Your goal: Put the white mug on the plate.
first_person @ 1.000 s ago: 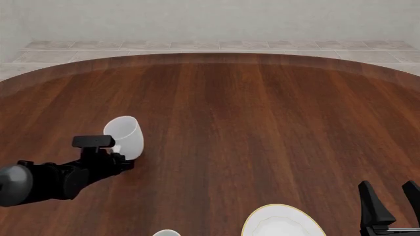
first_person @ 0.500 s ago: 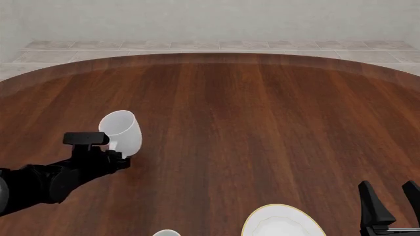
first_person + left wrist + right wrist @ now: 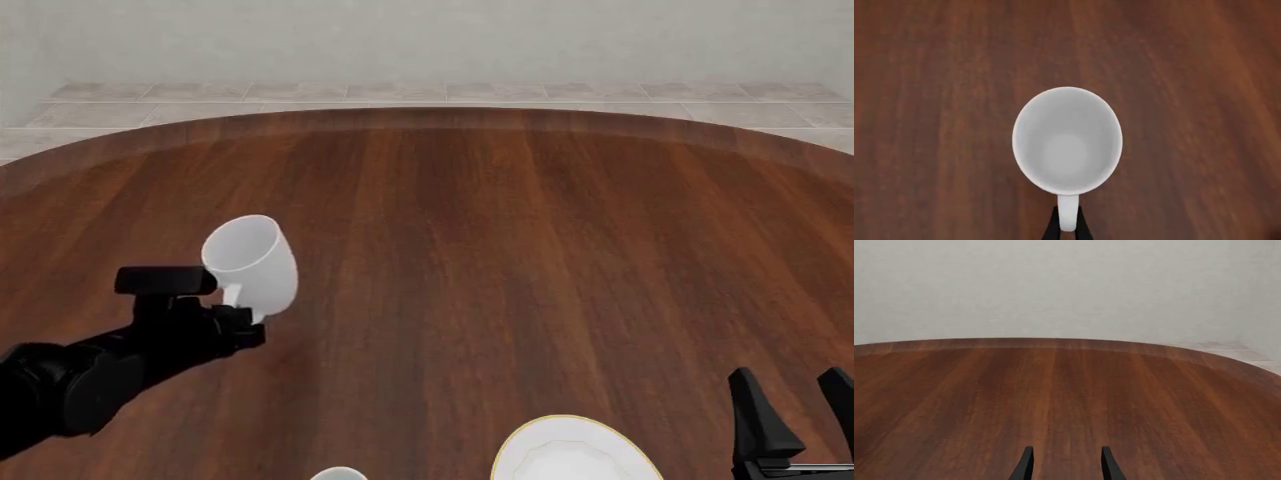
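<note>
While the white mug (image 3: 250, 268) is carried tilted above the left part of the table (image 3: 534, 250), its handle is pinched between the closed fingers of the left gripper (image 3: 235, 312). Its hollow is seen empty from the left wrist. The right gripper (image 3: 1063, 466) is held spread apart, gripping nothing, near the plate (image 3: 577, 452) at the table's near edge.

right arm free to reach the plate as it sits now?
Probably yes. The right gripper is open and holds nothing, just beside the plate at the near edge, with only bare table between. The white mug is off left in the left gripper.
</note>
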You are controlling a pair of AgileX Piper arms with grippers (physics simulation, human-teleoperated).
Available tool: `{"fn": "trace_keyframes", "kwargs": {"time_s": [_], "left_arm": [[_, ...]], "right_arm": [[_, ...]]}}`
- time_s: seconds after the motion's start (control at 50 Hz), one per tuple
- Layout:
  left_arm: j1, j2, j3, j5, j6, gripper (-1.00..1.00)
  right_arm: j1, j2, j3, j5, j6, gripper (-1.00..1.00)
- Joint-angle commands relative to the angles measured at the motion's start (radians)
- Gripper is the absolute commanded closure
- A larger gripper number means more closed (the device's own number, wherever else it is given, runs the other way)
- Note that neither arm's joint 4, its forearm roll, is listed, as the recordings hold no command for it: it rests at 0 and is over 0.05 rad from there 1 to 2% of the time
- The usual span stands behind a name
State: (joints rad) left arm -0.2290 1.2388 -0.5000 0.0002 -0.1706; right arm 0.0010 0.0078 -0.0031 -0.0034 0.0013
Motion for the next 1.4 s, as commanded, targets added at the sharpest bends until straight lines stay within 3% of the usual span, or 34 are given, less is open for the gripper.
{"fn": "trace_keyframes", "kwargs": {"time_s": [0.02, 0.36, 0.7, 1.4], "left_arm": [[-0.04, -0.064, 0.002, 0.043, -0.026, 1.0], [-0.121, -0.121, 0.026, 0.077, -0.082, 1.0], [-0.259, -0.198, 0.035, 0.133, -0.153, 1.0], [-0.398, -0.235, 0.026, 0.184, -0.167, 1.0]], "right_arm": [[-0.001, 0.0, 0.0, 0.0, -0.001, -1.0], [0.0, 0.0, 0.0, 0.0, -0.001, -1.0], [0.0, 0.0, 0.0, 0.0, -0.001, -1.0], [-0.001, 0.0, 0.0, 0.0, -0.001, -1.0]]}}
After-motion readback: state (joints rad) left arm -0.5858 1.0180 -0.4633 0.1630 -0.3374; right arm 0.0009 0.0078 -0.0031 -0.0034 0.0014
